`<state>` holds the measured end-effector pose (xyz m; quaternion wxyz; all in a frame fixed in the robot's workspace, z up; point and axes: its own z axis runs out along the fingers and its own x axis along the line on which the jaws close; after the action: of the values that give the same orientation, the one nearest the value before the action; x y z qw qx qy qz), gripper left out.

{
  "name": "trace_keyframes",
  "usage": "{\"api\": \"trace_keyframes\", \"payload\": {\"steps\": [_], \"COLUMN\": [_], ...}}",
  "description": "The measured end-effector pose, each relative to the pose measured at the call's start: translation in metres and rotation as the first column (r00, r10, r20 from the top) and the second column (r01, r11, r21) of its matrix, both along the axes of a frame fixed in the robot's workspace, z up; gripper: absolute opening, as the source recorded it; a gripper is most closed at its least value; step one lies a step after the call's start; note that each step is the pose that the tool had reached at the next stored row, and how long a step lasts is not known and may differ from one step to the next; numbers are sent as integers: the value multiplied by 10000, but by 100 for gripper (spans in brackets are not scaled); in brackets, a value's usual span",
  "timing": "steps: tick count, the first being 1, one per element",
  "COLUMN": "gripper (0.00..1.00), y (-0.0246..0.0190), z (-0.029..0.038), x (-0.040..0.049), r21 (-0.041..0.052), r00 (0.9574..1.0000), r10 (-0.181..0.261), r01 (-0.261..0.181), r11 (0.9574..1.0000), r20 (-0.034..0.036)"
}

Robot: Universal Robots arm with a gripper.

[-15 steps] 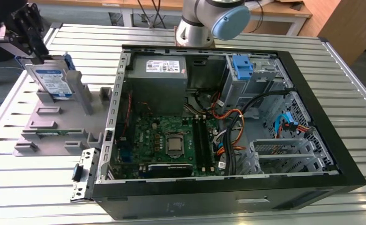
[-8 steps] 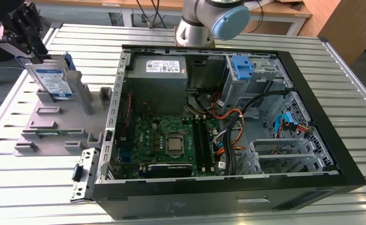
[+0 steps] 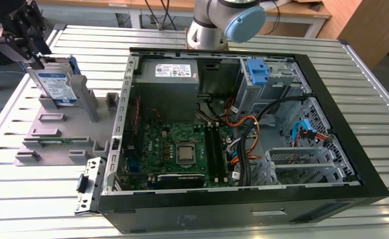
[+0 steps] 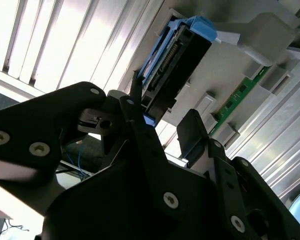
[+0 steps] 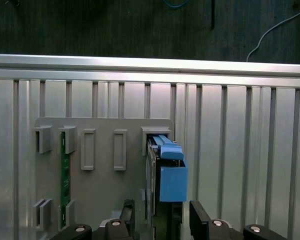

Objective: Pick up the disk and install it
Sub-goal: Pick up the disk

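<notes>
The spread pincer [image 5: 163, 205] straddles the upright disk [image 5: 171, 181] with seemingly slim gaps; the grey holder [image 5: 100, 195] hems its base.

disk [image 3: 55, 85] silver, white-and-blue label, blue side rails. holder [image 3: 51, 144] plain grey. table [image 3: 41, 199] silver, ribbed stripes. computer case [image 3: 247, 209] black, circuit board [image 3: 174, 144] green. power supply [image 3: 171, 79] grey, white sticker. gripper [image 5: 162, 205] black.

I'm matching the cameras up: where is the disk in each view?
Exterior view: disk upright in the grey holder, at the exterior view's left.
Second wrist view: disk seen end-on, holder behind it.
First wrist view: disk edge-on in the holder's slot.
Shared landmark: the holder's green board.
</notes>
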<state>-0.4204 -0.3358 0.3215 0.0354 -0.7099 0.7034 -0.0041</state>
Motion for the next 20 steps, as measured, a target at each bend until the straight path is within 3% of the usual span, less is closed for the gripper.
{"api": "trace_keyframes", "payload": {"steps": [1,3,6,7,13,14,17,18,20], "gripper": [55,55,55,55,55,55,55,55,55], "y": [-2,-4,-5,-5,-5,-6,-5,-5,-5], "z": [-3,-9,-17,-18,-18,-20,-23,-25,-25], "x": [3,15,29,30,30,31,34,34,34], "r21": [39,138,384,451,470,472,491,500,501], "r00": [10000,9998,9992,9991,9991,9988,9950,9935,9934], "r10": [1,2,10,13,13,15,16,17,17], "r01": [-1,0,5,6,7,8,34,41,41], "r11": [10000,9999,9993,9990,9989,9989,9988,9987,9987], "r20": [-28,-190,-388,-423,-427,-482,-999,-1140,-1149]}}
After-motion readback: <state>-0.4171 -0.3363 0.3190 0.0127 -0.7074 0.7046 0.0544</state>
